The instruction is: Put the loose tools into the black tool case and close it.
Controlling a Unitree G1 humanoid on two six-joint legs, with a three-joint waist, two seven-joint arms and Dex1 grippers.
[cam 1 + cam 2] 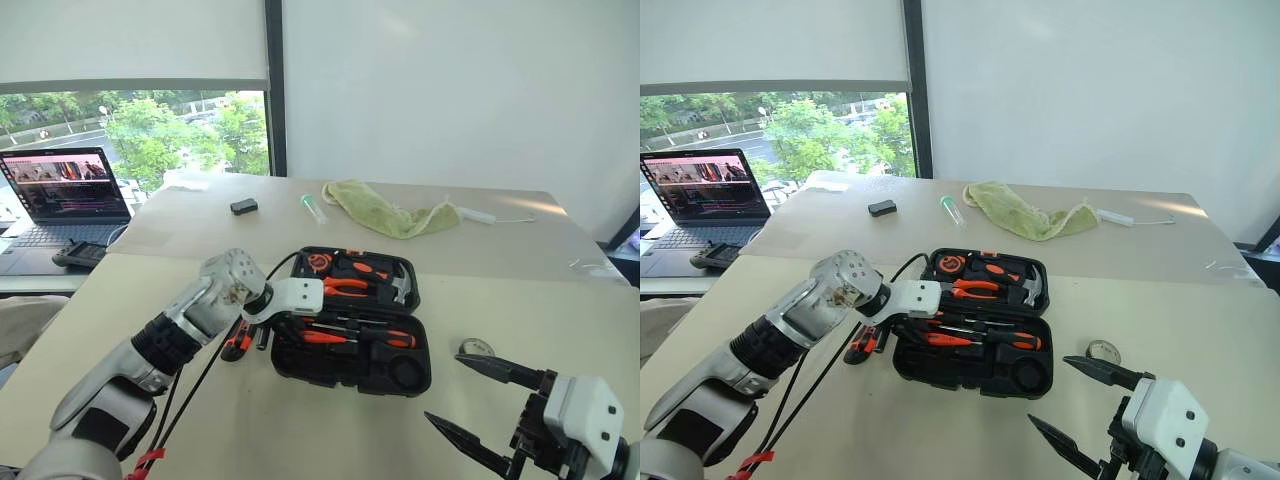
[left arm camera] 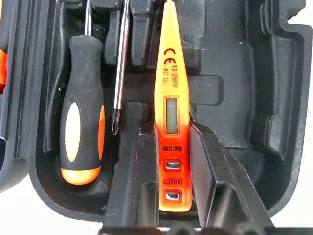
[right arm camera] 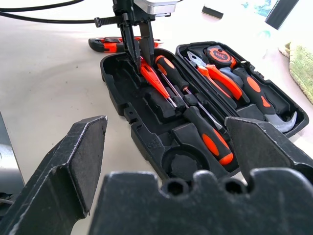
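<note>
Tester screwdriver [image 2: 171, 122], slim and all orange, sits between the two black fingers of the left gripper [image 3: 138, 51], which are closed on its butt end, with its blade pointing away from them along the front half of the black tool case [image 1: 312, 375]. The case lies open near the middle of the table [image 1: 560, 400], and the tool's long axis runs with the moulded slot beneath it, alongside an orange-and-black screwdriver [image 2: 80, 122] already bedded there. The next move looks like a short lowering and release, so that alignment matters most. Utility knife [image 1: 236, 341] lies on the table just outside the case's left edge, nearest the left arm. Right gripper [image 1: 470, 400] hovers near the table's front right, jaws wide apart and empty.
</note>
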